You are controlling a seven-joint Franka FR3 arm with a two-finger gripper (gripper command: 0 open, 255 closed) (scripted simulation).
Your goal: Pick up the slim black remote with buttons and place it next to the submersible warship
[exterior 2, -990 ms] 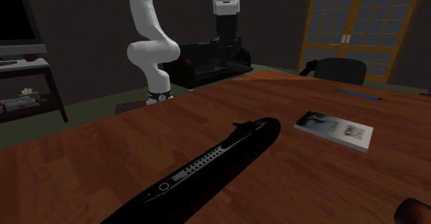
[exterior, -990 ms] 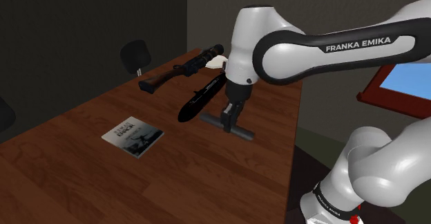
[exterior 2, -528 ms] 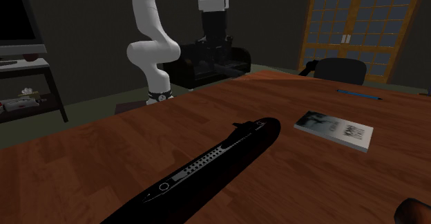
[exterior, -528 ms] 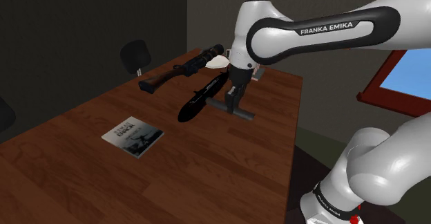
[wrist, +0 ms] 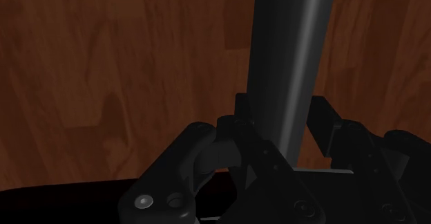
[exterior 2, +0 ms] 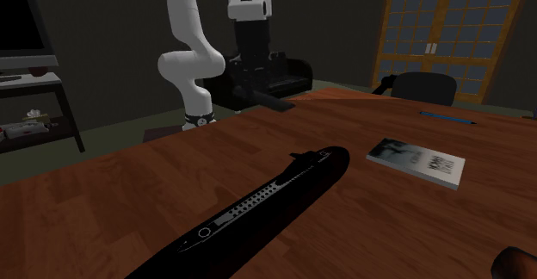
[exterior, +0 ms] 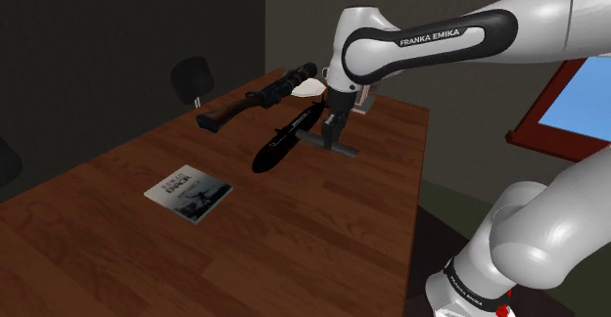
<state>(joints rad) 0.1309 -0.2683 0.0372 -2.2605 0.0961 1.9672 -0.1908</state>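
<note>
My gripper is shut on the slim dark remote, a narrow bar held level just over the wooden table. The black submarine lies right beside it, on the shoulder view's left. In the second exterior view the submarine stretches across the foreground, and the gripper hangs behind it with the remote sticking out to that view's right. In the wrist view the remote runs straight out from between the clasping fingers.
A dark rifle-shaped object and a white item lie beyond the submarine. A book rests mid-table, also seen as book. A blue pen lies near a dark chair.
The gripper has carried the remote farther along the table, closing in on the submarine's side; in the second exterior view it shifted left. The fingers stayed shut on the remote.
</note>
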